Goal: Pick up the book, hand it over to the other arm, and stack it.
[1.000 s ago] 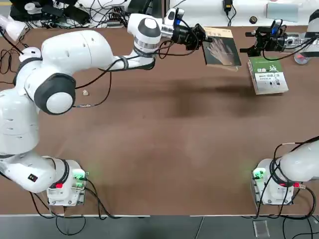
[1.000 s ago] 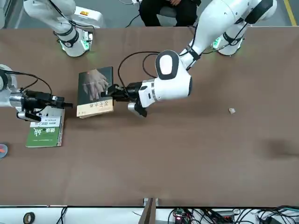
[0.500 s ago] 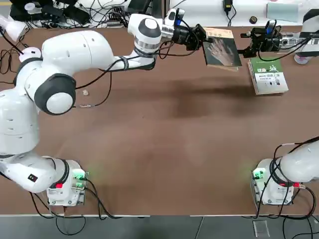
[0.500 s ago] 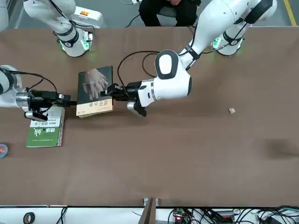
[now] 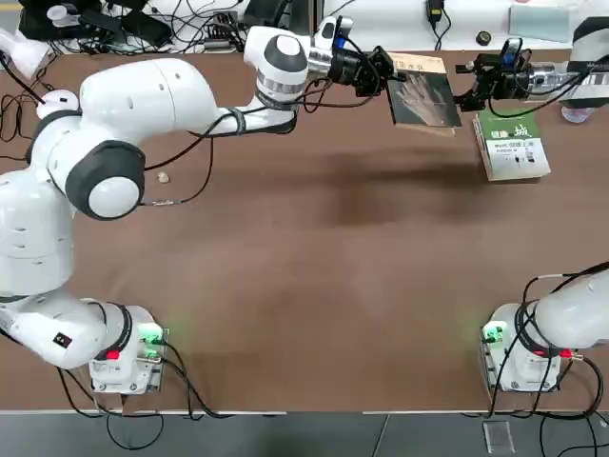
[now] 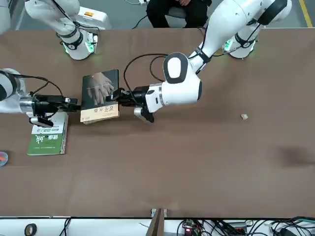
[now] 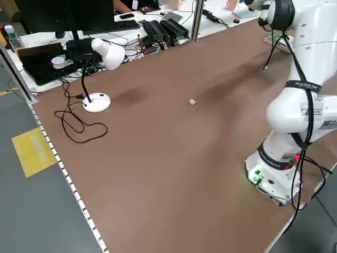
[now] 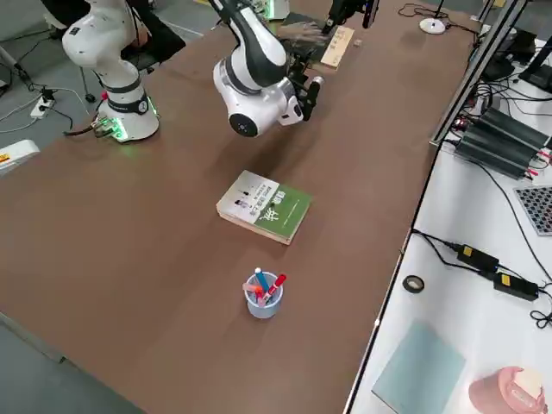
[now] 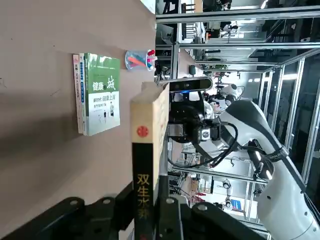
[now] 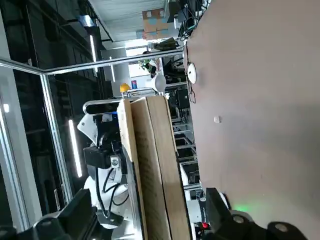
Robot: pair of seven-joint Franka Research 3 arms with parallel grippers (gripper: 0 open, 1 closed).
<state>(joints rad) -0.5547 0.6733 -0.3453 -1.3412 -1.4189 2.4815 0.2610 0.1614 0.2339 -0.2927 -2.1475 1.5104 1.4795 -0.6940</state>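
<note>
Your left gripper (image 5: 383, 76) is squeezed tight on one edge of the book (image 5: 424, 96), holding it up off the table (image 5: 314, 248) near the far side, and it has not moved. Your right gripper (image 5: 473, 80) has its fingers wide open and has slid closer over the last second, so its tips now sit at the book's free edge, which looks ready for the hand-over. The green-and-white book (image 5: 512, 143) lies just beside and below, and the brown table is bare toward you.

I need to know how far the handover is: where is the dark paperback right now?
In the top view the dark paperback hangs above the table's far right, clamped by the left gripper, beside the green-and-white book; the open right gripper flanks its free edge.
</note>
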